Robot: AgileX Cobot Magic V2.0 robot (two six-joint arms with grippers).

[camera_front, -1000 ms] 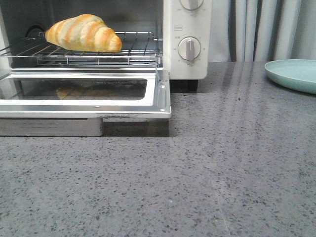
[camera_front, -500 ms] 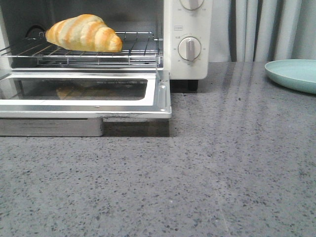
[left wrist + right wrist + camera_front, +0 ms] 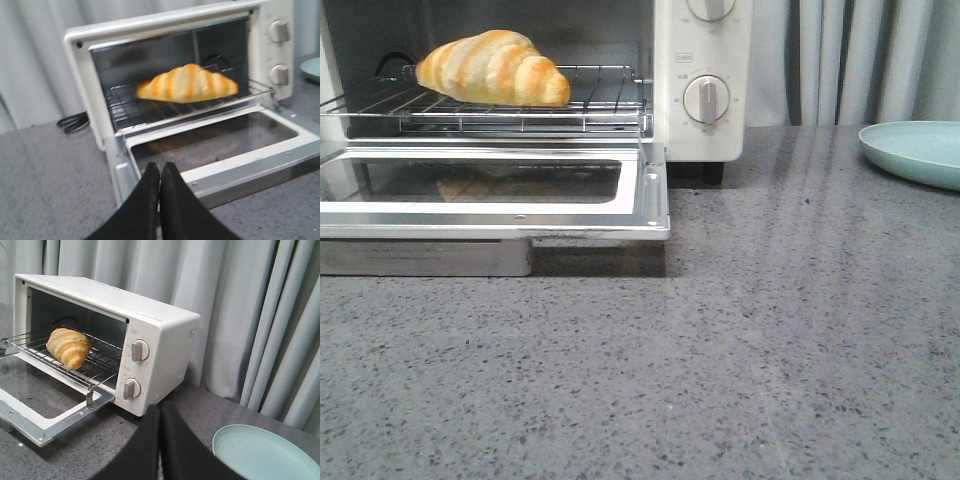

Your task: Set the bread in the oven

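Bread (image 3: 492, 68) on oven (image 3: 107, 322) rack; both jaws seemingly closed, empty

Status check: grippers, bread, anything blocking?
Left gripper shut, empty; right gripper shut, empty. Bread on rack in oven, door open. Nothing blocking.

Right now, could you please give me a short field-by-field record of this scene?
bread: lying on the wire rack inside the oven
oven door: open, folded down flat
left gripper: shut, empty, in front of the door
right gripper: shut, empty, on the oven's dial side
plate: pale green, empty, right of the oven
task: bread in oven, door not yet closed
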